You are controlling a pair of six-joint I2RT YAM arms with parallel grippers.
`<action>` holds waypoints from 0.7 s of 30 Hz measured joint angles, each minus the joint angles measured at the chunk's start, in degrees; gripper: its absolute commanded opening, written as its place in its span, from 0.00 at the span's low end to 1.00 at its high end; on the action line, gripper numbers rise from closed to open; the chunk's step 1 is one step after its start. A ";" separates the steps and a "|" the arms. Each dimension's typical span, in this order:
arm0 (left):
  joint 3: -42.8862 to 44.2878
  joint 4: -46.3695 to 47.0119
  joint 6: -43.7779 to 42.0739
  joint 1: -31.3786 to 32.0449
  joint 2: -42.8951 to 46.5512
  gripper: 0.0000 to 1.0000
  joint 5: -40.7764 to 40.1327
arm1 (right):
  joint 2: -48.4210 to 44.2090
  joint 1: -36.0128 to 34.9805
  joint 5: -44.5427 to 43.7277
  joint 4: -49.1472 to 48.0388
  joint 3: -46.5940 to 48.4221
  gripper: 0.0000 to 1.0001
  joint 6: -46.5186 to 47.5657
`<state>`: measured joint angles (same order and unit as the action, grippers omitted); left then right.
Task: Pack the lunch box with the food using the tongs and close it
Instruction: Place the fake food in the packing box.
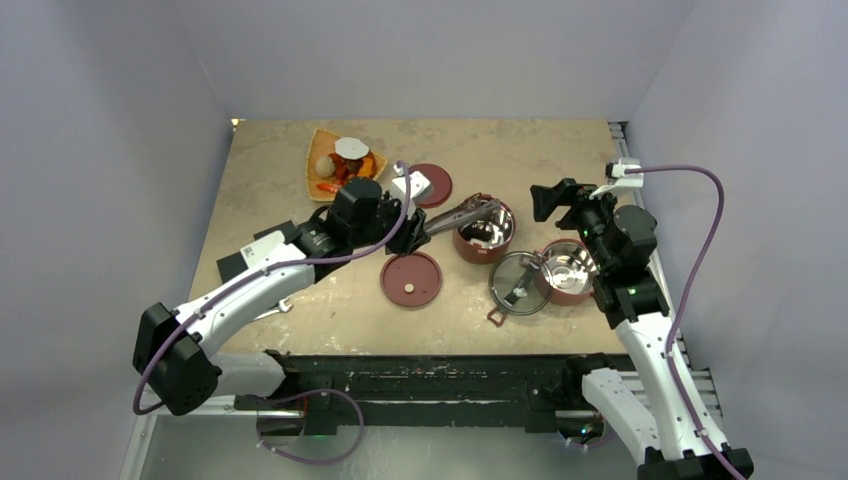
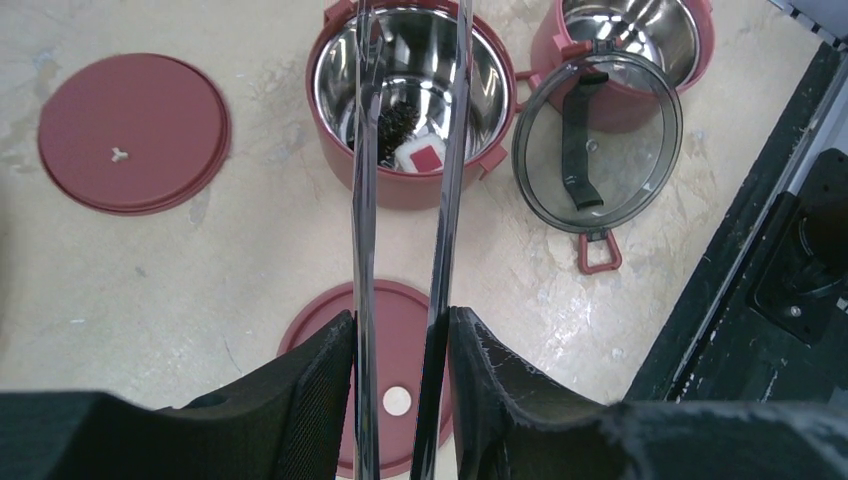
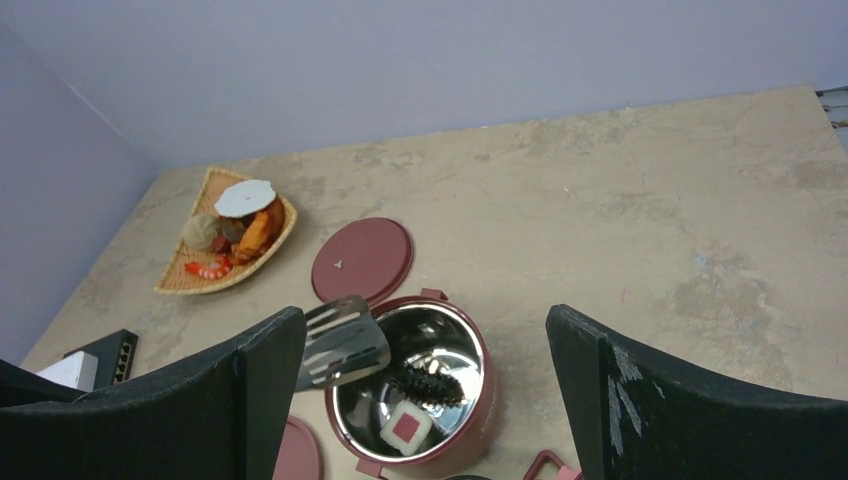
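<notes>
My left gripper (image 2: 402,340) is shut on the tongs (image 2: 362,200), its black fingers (image 2: 320,375) pressing both silvery arms, which stay a little apart. The tongs reach over the left bowl of the lunch box (image 2: 400,190); their slotted tip (image 3: 340,342) hangs over that bowl's back part. In that bowl (image 3: 480,420) lie a dark bristly piece (image 3: 432,382) and a white piece with a red centre (image 3: 406,427). The second bowl (image 1: 568,290) looks empty, with the clear lid (image 1: 517,283) leaning on it. More food (image 1: 345,165) lies in the orange tray. My right gripper (image 3: 425,318) hangs open high up behind the second bowl, holding nothing.
One dark-red disc lid (image 1: 411,278) lies below my left gripper, another (image 1: 430,184) behind it. The orange tray (image 1: 318,150) sits at the back left. A black box (image 3: 105,352) lies on the table's left side. The table's dark front edge (image 2: 740,260) runs close to the bowls.
</notes>
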<state>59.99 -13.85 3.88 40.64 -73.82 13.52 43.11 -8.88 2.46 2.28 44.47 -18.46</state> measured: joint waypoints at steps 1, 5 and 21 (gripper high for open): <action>0.00 0.09 0.00 -0.02 0.39 0.36 -0.35 | 0.00 0.00 -0.02 0.00 0.00 0.94 0.00; 0.00 0.07 0.04 -1.11 1.62 0.37 -2.60 | -0.02 0.00 0.00 -0.02 0.00 0.94 0.00; 2.49 -5.27 2.05 -17.99 0.48 0.38 -24.02 | -0.74 0.00 0.13 -0.15 0.00 0.94 -0.02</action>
<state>62.48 -19.11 5.93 22.65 -73.34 -10.50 42.37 -8.88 2.59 2.13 44.47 -18.48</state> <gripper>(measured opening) 0.372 0.936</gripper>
